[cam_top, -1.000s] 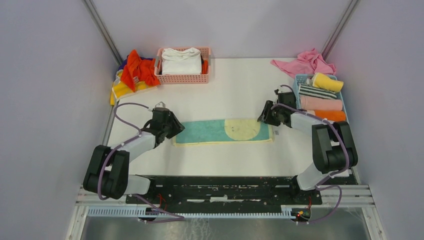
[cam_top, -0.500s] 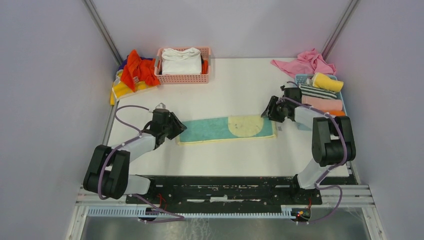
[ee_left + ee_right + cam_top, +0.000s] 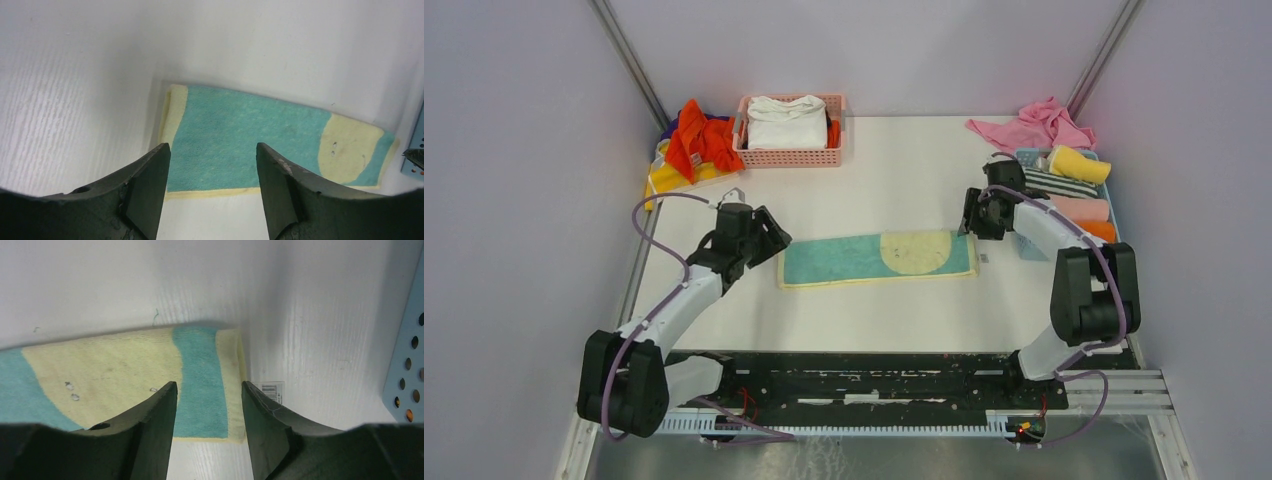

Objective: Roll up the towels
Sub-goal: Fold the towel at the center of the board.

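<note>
Hovering with fingers spread and holding nothing, the left hand (image 3: 212, 150) sat over the teal end of the pale yellow and teal towel (image 3: 879, 258). The right hand (image 3: 209, 387), likewise spread, hung over the other end. That towel lay flat on the white surface (image 3: 894, 170); rolled towels (image 3: 1072, 195) filled a blue basket (image 3: 1028, 154) near the right hand.

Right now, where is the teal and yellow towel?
In the top view, the teal-and-yellow towel lies flat on the table, between the left hand and the right hand.
</note>
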Controlling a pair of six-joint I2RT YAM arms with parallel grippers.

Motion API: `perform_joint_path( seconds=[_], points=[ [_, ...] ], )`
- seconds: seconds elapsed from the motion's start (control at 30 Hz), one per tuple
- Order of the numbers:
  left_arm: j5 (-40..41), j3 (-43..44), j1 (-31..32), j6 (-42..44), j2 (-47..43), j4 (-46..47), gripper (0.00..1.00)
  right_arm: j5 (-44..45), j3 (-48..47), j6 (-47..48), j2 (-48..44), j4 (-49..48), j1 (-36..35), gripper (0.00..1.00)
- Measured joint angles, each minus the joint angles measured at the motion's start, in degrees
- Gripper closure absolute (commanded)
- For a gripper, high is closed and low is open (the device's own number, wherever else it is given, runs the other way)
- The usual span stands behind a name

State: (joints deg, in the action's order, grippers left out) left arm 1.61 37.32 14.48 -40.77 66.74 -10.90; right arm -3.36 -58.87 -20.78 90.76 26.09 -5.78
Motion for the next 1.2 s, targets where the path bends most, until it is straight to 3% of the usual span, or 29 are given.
perform_joint_path(
  seconds=[0.2, 0.27, 0.4, 0.7, 0.87, 1.2],
  points=[
    [1.9, -1.4, 0.0, 0.8, -0.4, -1.4, 0.24, 1.6, -2.1, 1.6, 7.3, 3.3, 0.0, 0.46],
    [2.5, -1.8, 0.0, 0.8, -0.3, -1.7, 0.17, 1.6, -2.2, 1.9, 8.8, 4.6, 0.0, 0.47],
    [3.1, -2.1, 0.0, 0.8, 0.3, -2.1, 0.16, 2.1, -3.4, 2.6, 10.6, 5.9, 0.0, 0.52],
    [3.0, -2.7, 0.0, 0.8, 1.6, -2.1, 0.18, 2.8, -6.0, 3.5, 12.9, 7.9, -0.1, 0.86],
    [2.1, -2.8, 0.0, 0.8, 3.0, -1.8, 0.19, 5.9, -6.9, 4.1, 12.9, 9.6, -1.0, 0.99],
    [-5.3, -2.8, 1.1, 0.8, 10.2, 3.3, 0.26, 22.7, -15.3, 6.9, 10.1, 18.1, -4.0, 1.00]
  ],
)
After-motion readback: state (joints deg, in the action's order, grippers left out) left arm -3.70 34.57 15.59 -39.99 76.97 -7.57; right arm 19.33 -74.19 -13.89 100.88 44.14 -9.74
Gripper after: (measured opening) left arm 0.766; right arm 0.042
